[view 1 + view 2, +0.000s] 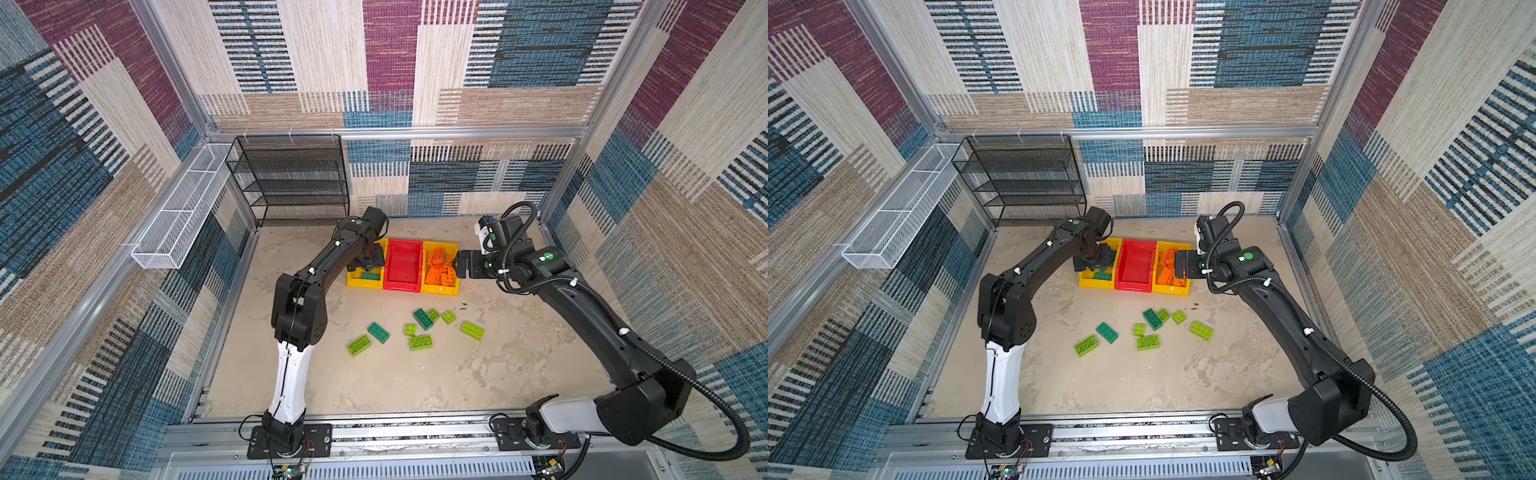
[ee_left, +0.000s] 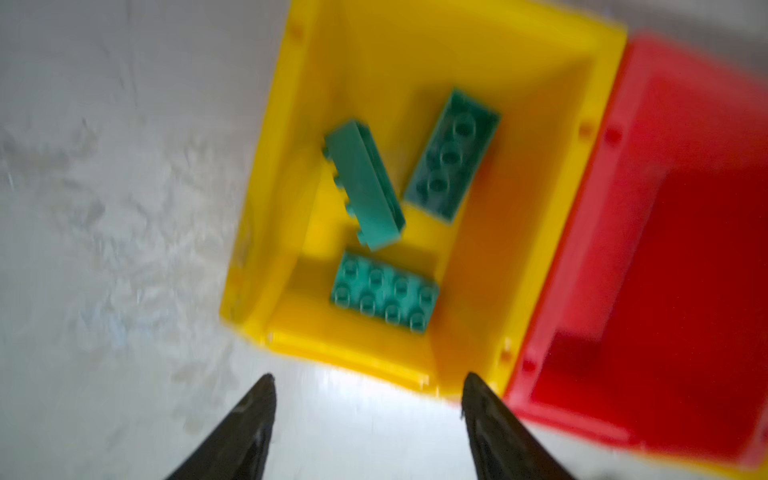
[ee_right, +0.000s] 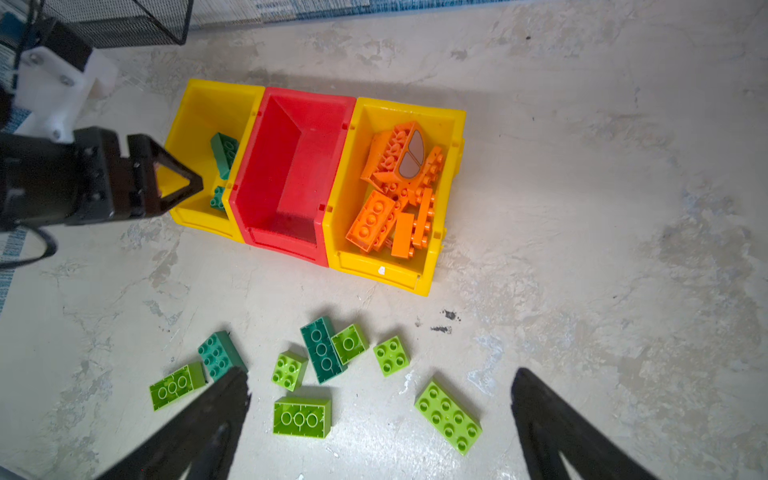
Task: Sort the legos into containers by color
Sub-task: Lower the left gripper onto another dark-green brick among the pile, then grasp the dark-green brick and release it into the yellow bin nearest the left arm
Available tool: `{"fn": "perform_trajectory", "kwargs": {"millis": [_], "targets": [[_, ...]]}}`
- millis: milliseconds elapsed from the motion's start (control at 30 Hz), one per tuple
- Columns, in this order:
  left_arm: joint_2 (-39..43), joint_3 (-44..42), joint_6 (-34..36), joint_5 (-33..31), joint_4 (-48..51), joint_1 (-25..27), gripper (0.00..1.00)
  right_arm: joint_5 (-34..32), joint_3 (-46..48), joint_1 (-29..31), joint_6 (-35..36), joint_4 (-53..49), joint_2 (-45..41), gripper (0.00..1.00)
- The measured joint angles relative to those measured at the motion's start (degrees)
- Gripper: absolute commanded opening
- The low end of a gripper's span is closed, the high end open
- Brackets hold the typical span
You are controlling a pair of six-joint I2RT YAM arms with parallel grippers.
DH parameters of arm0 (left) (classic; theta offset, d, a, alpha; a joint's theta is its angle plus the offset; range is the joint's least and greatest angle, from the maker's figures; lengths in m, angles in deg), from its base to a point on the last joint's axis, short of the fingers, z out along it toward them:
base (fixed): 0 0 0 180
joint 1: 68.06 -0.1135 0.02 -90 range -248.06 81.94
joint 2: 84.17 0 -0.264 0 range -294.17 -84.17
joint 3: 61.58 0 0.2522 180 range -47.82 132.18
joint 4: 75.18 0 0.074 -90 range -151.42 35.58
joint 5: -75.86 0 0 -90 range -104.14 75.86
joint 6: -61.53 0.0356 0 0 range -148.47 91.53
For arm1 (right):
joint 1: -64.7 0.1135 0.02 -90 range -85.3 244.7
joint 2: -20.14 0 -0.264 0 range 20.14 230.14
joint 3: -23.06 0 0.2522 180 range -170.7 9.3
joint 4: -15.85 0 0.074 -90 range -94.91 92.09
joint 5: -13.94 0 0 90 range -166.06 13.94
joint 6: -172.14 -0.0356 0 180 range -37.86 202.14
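Your left claw (image 2: 369,378) hangs spread, empty, over the left yellow bin (image 2: 291,124) with 3 teal bricks (image 2: 384,291) inside: drop looks done. Right claw (image 3: 380,370) also spread, empty. Next, grab 1 of 2 loose teal bricks (image 3: 216,355) off the table (image 3: 582,208); the 6 lime ones (image 3: 449,415) probably go in the red bin (image 3: 291,166).

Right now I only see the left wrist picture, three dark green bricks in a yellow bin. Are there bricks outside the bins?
Observer: Yes, eight lie loose on the table: six lime bricks and two dark teal bricks.
Operator: Is any other colour sorted?
Observer: Orange bricks are piled in the second yellow bin, beyond the red bin.
Operator: Where's the other arm?
Observer: The right gripper hangs open beside that orange-filled bin, holding nothing.
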Motion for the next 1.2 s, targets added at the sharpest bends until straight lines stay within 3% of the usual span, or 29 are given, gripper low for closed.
{"fn": "perform_trajectory", "kwargs": {"millis": [167, 400, 700, 1200], "targets": [[15.41, -20.11, -9.22, 0.55, -3.04, 6.62, 0.72, 1.4, 4.17, 0.0, 0.83, 0.55, -2.21, 1.0], [23.02, -34.45, -23.23, 3.43, -7.48, 13.94, 0.71, 3.91, 10.16, 0.0, 1.97, 1.81, -6.27, 1.0], [17.66, -36.68, -31.39, 7.39, -14.67, 19.61, 0.7, 5.84, 12.2, 0.0, 3.1, 2.36, -8.66, 1.0], [17.73, -41.7, -32.92, 7.52, -17.88, 16.85, 0.69, 5.75, 9.9, 0.0, 3.26, 2.19, -7.54, 1.0]]}}
